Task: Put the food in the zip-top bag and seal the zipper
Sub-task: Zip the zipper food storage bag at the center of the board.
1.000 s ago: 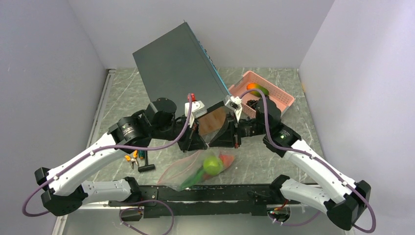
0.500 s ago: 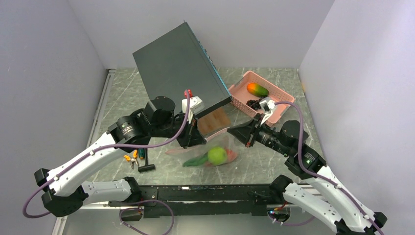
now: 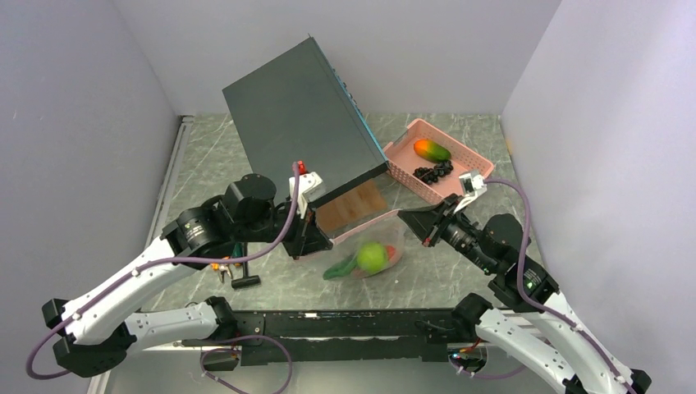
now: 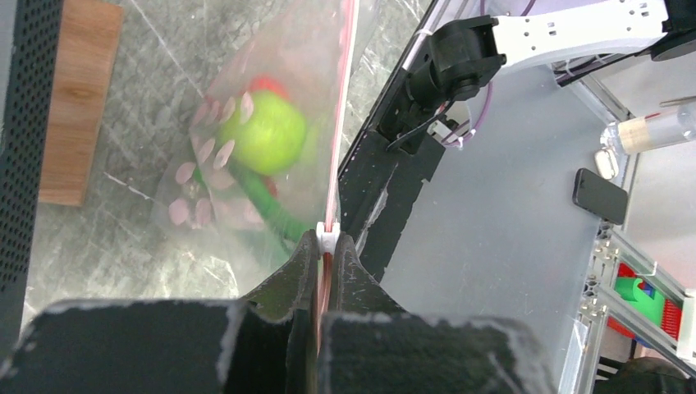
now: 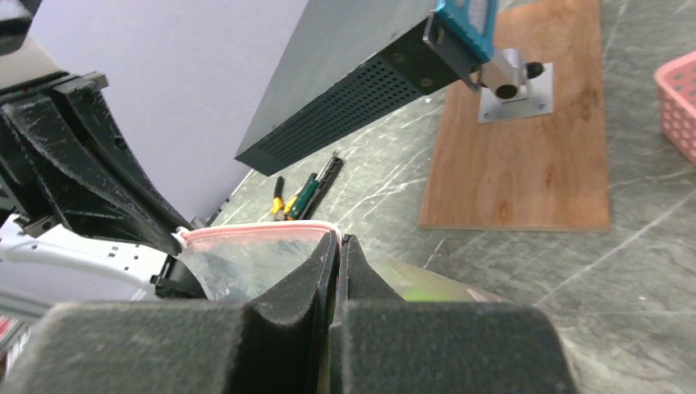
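The zip-top bag (image 3: 367, 246) hangs stretched between both grippers above the table. Inside it lie a lime-green fruit (image 3: 371, 257), a green pod (image 3: 337, 268) and a red piece (image 3: 391, 251). My left gripper (image 3: 322, 243) is shut on the zipper (image 3: 369, 224) at its left end, right behind the white slider (image 4: 327, 235). My right gripper (image 3: 413, 218) is shut on the strip's right corner (image 5: 332, 233). The left wrist view shows the fruit (image 4: 267, 131) through the dotted plastic (image 4: 205, 189). An orange-green mango (image 3: 432, 149) and black grapes (image 3: 432, 172) lie in the pink basket (image 3: 476, 168).
A large dark box (image 3: 299, 111) tilts over the back of the table, with a wooden board (image 3: 351, 209) under its raised edge. Small hand tools (image 3: 227, 262) lie at the left, near the left arm. Walls close in on both sides.
The right arm has swung away to the right, drawing the bag's mouth out taut. The left gripper has shifted slightly left and down. The bag and its contents have moved right.
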Controlling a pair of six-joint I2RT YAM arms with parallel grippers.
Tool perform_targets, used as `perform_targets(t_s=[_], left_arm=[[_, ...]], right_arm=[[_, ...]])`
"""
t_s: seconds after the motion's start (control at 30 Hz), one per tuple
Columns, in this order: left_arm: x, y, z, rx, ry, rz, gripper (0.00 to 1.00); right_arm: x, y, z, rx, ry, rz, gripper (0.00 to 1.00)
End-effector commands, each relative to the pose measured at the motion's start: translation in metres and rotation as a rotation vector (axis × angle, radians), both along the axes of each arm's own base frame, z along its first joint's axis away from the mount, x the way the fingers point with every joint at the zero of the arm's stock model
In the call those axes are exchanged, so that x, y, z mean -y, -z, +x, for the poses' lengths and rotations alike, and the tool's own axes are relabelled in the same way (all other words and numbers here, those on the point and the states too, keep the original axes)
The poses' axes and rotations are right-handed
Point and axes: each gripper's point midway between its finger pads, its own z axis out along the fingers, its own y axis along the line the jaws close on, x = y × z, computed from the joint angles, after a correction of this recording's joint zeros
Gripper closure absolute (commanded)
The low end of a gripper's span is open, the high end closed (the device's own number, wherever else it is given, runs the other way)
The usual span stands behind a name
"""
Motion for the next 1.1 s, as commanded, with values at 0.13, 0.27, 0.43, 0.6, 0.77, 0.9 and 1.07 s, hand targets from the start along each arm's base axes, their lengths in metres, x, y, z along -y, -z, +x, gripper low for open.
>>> perform_targets(t_s=[0.13, 0.27, 0.43, 0.6, 0.77, 0.9, 1.07], left_arm=[[-0.030, 0.017, -0.007, 0.029, -0.026, 0.083, 1.00], [-0.033, 0.018, -0.006, 0.036, -0.038, 0.082, 1.00], [-0.031, 0.020, -0.003, 0.039, -0.053, 0.076, 1.00], [-0.030, 0.021, -0.001, 0.042, -0.058, 0.074, 1.00], [-0.028, 0.020, -0.002, 0.040, -0.053, 0.067, 1.00], [-0.024, 0.018, 0.007, 0.024, -0.089, 0.081, 0.99], [-0.008, 0.009, 0.008, -0.031, -0.073, 0.074, 0.55]], right_arm=[[0.052, -0.020, 0.017, 0.052, 0.281, 0.033, 1.00], [0.063, -0.026, 0.014, 0.069, 0.316, 0.028, 1.00], [0.072, -0.029, 0.010, 0.076, 0.341, 0.023, 1.00], [0.083, -0.034, 0.007, 0.086, 0.373, 0.026, 1.00], [0.085, -0.036, 0.004, 0.087, 0.376, 0.029, 1.00], [0.085, -0.033, 0.005, 0.086, 0.376, 0.014, 1.00], [0.092, -0.026, 0.022, 0.041, 0.464, -0.075, 1.00]])
